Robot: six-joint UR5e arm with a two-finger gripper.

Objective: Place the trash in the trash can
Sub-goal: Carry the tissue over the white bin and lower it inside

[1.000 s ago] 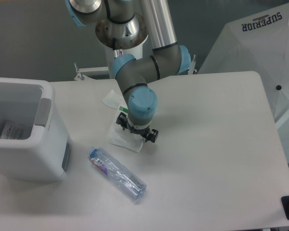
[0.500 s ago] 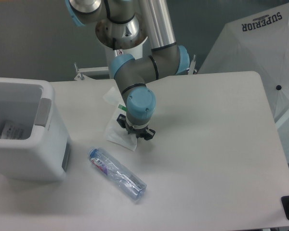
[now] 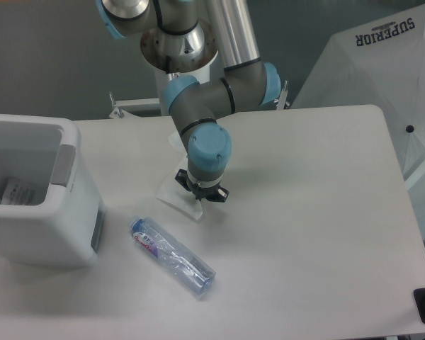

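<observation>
Gripper pointing straight down, jaws drawn together, apparently pinching the pouch on the table beside the bottle, so it can be carried left to the trash can.

Arm bent down over the tabletop; gripper pointing down, fingers drawn together

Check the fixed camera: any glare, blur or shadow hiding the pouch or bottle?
Fixed camera: even, soft light, no glare. The gripper hides much of the pouch; its jaw state is unreadable. The bottle is sharp, with a faint shadow.
</observation>
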